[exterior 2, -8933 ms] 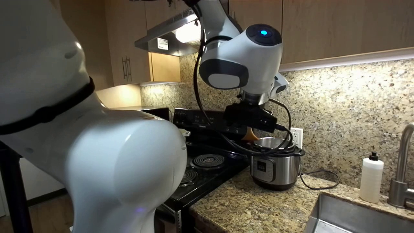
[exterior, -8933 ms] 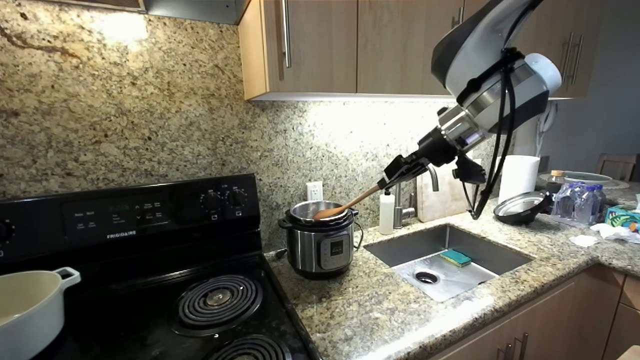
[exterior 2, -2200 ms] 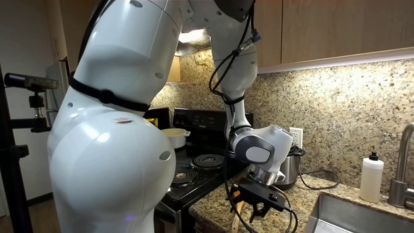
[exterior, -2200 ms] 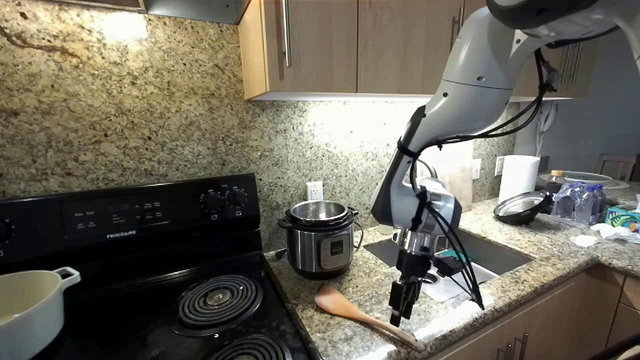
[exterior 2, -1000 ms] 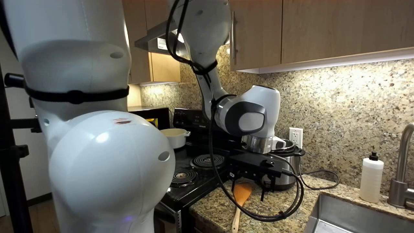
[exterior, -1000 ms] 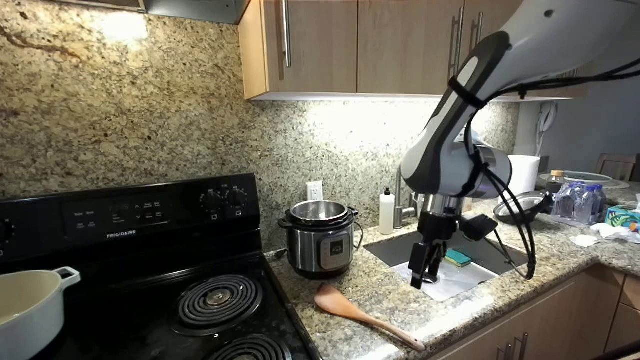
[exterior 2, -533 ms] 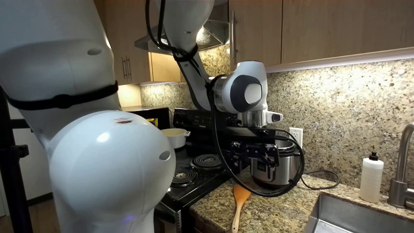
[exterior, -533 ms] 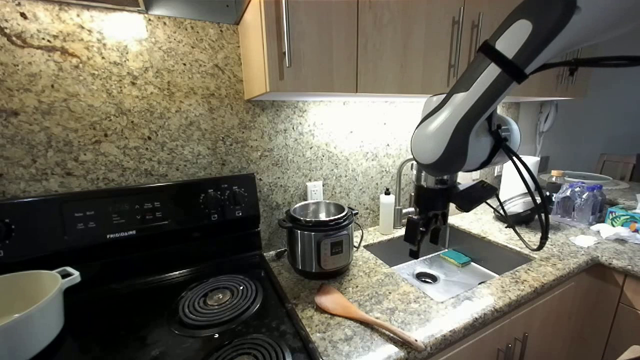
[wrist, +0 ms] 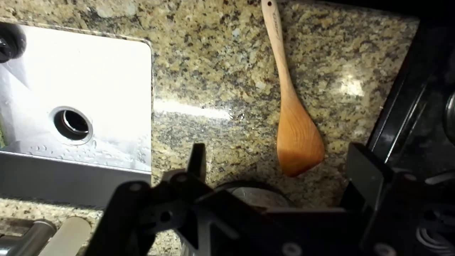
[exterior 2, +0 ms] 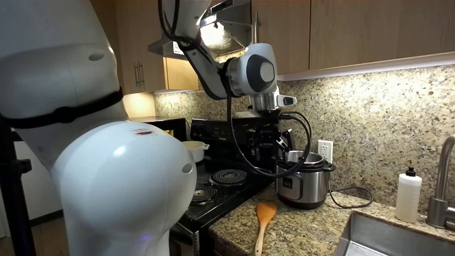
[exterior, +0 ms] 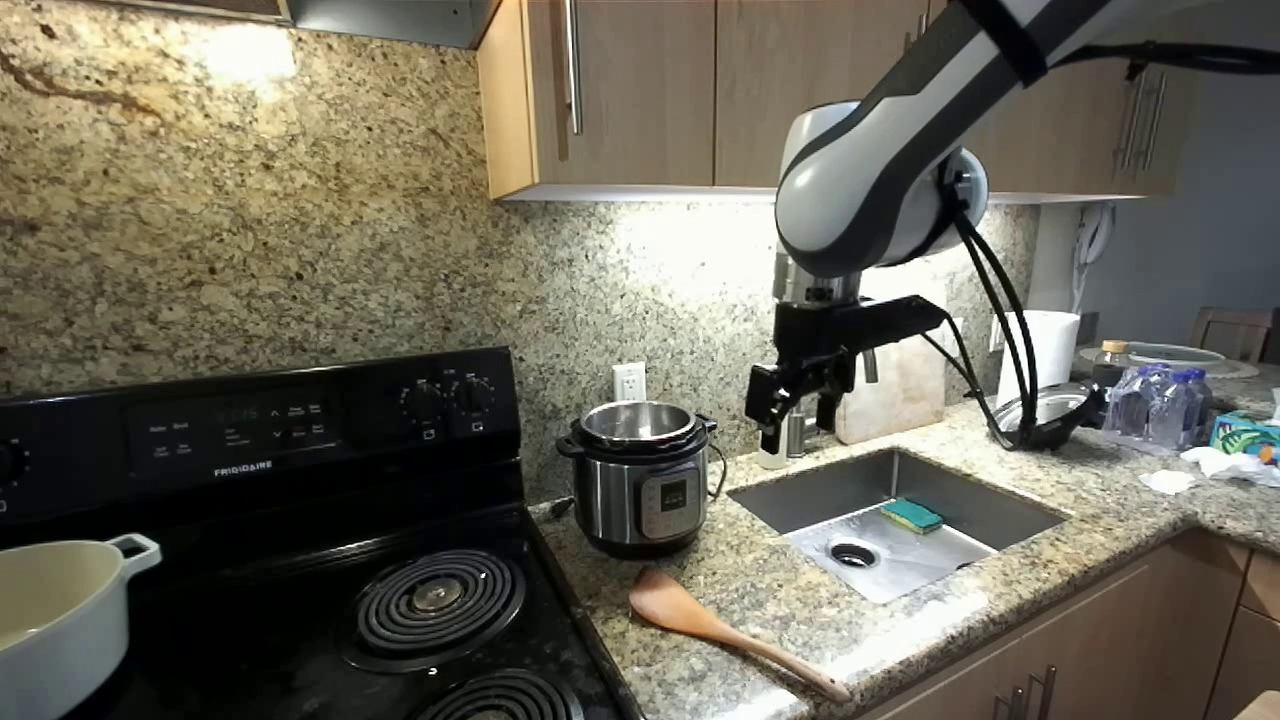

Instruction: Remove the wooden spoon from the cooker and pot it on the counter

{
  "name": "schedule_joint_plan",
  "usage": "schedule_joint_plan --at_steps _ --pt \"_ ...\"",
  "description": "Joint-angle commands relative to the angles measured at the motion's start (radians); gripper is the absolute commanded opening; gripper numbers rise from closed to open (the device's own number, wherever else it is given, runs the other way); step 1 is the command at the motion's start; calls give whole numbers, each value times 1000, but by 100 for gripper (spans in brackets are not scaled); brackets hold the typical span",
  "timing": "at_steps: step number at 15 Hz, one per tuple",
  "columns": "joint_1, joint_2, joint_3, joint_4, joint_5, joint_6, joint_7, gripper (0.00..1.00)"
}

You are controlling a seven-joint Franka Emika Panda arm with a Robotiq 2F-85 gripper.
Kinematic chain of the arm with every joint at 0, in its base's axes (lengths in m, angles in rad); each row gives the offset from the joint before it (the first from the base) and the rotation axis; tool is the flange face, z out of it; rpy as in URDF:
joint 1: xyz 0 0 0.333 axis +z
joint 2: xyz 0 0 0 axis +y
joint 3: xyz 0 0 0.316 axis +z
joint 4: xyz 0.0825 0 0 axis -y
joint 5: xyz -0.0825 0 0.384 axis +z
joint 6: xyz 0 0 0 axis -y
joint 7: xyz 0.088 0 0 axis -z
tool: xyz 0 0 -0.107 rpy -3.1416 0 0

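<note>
Because the wooden spoon (wrist: 293, 117) lies flat on the tabletop (exterior: 700, 680) in front of the cooker (exterior: 632, 490), the job looks, in my judgement, all but finished. The broad end sits just beside the cooker without touching it, and the slim handle runs away from it; no part of the spoon rests inside.

Should it need shifting, I would expect it to be light and stiff, hard to break and forgiving of a firm squeeze. The wood looks smooth, and the broad end darkens towards its tip, perhaps from damp or use, so it may slide more readily there. The best hold is probably across the narrow neck, on the cooker side of the handle's middle, where the weight ought to balance; pinched at the end farthest from the cooker, the spoon would likely droop or swivel. Lying so low, it offers only a shallow edge to catch, and a careless descent could scrape the tabletop.

The jaws, in the wrist view, stand wide apart, by the look of them near their full spread, with nothing held between them. They hang in the air near the cooker, well above the spoon, and touch nothing that I can see. What seems left is for them to back away without knocking the cooker's rim.
</note>
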Motion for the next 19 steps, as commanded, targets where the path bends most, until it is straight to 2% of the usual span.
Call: schedule_joint_plan --at_steps 1,3,4,19 --pt "40 23 -3 58 74 -81 94 100" --pt "57 30 -5 72 127 -121 123 100" --pt "48 12 -7 49 84 -81 84 100" --pt "55 22 -9 59 113 -97 98 100"
